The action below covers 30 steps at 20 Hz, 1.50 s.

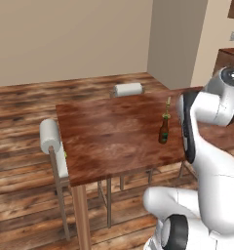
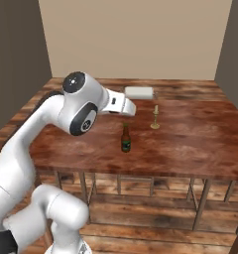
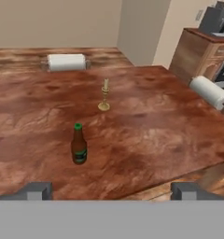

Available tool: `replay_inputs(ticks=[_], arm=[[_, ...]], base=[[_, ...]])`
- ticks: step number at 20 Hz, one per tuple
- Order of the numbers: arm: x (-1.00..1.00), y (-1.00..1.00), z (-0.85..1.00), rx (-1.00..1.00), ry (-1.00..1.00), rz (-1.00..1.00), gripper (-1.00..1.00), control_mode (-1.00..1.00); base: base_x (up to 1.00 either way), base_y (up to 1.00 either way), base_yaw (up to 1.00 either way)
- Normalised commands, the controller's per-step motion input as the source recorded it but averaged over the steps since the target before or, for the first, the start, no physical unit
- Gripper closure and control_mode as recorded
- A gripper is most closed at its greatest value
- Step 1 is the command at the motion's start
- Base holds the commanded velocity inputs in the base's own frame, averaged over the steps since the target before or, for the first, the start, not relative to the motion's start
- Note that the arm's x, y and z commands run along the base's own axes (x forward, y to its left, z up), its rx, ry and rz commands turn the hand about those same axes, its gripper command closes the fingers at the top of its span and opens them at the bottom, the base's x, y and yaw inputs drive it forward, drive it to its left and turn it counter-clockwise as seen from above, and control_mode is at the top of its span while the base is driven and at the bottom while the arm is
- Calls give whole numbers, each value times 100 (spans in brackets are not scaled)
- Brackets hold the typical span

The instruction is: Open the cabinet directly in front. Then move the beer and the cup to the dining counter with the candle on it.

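Note:
The beer (image 3: pixel 79 145), a dark brown bottle with a green label, stands upright on the glossy reddish-brown dining counter (image 3: pixel 156 135). Beyond it stands the candle (image 3: pixel 104 95) in its small brass holder. My gripper (image 3: pixel 114 191) hovers over the counter's near edge, open and holding nothing, a short way back from the bottle. From the base, the beer (image 1: pixel 164 131) (image 2: pixel 126 139) and the candle (image 1: pixel 167 110) (image 2: pixel 155 118) stand close together on the dining counter (image 1: pixel 109 141) (image 2: pixel 195 144), with my arm reaching over it. The cup is out of view.
White-padded stools stand around the counter: one at the far side (image 3: pixel 66 61) (image 1: pixel 127 89) (image 2: pixel 139 92), one at its left end (image 1: pixel 50 136), one at the other side (image 3: pixel 209 91). A low wooden kitchen unit (image 3: pixel 198 51) stands beyond. A wood floor surrounds the counter.

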Motion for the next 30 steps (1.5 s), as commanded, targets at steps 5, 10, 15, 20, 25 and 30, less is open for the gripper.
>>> replay_inputs(ticks=[5, 10, 15, 20, 25, 30], arm=[[-100, -4, -8, 0, -13, 0, -100, -100], [-93, -6, 7, 1, -23, 0, -100, -100], [-80, 0, 39, 0, -50, 0, -100, -100], [-59, 0, 33, 0, -50, -1, -100, -100], [-3, 0, 0, 0, -4, -1, -100, -100], [-9, 0, -2, 0, 2, 0, -100, 100]], base=[[0, 0, 0], [0, 0, 0], [0, 0, 0], [0, 0, 0], [0, 0, 0], [-7, -2, 0]])
